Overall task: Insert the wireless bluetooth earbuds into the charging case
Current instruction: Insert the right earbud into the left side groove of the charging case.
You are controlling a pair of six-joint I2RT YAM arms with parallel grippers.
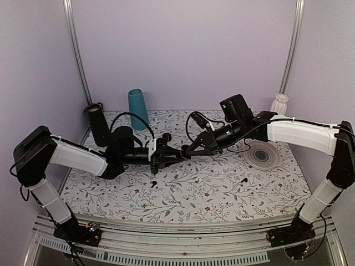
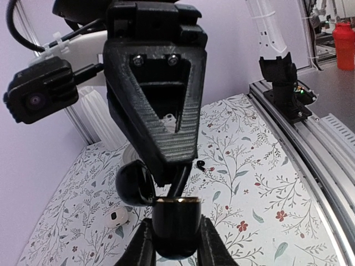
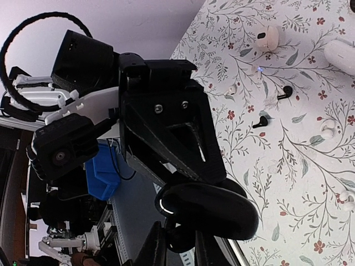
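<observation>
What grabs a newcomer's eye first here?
The left gripper and right gripper meet tip to tip above mid-table, both clamped on the glossy black charging case. Next comes the floral tablecloth, with two tiny black earbuds lying loose on it.

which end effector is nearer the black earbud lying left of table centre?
Left. The left end effector hangs just behind and right of the earbud; the right end effector is farther right, both gripping the charging case.
</observation>
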